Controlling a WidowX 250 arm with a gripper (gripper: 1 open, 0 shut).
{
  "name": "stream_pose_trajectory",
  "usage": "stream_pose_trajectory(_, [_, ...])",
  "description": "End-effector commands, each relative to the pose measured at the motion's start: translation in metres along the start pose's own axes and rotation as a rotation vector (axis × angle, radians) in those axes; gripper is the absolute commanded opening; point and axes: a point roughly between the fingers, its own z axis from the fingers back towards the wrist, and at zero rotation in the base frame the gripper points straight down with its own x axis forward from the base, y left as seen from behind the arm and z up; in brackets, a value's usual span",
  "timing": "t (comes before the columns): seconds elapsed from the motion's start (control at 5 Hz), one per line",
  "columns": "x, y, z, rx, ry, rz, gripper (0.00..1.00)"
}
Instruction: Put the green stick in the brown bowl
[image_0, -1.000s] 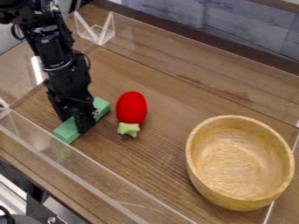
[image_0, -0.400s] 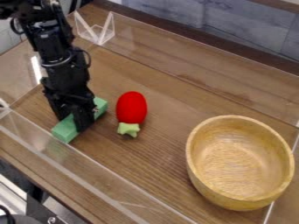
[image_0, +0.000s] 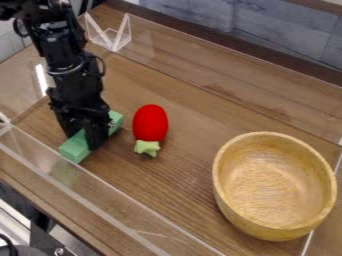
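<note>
The green stick (image_0: 79, 148) lies flat on the wooden table at the left, its near end and far end showing on either side of the fingers. My black gripper (image_0: 87, 130) points straight down onto its middle and is shut on it. The brown bowl (image_0: 275, 185), round and light tan with a thick rim, stands empty at the lower right, well apart from the stick.
A red strawberry-shaped toy (image_0: 150, 125) with green leaves lies just right of the gripper. A clear plastic wall (image_0: 34, 165) runs along the near left edge of the table. Another clear panel (image_0: 114, 35) stands at the back.
</note>
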Motion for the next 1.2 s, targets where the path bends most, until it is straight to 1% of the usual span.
stream_pose_trajectory(0.0, [0.0073,0.0020,0.0162,0.040,-0.048,-0.002,0.00])
stream_pose_trajectory(1.0, [0.0081,-0.0015,0.0213,0.055,-0.039,0.032,0.00])
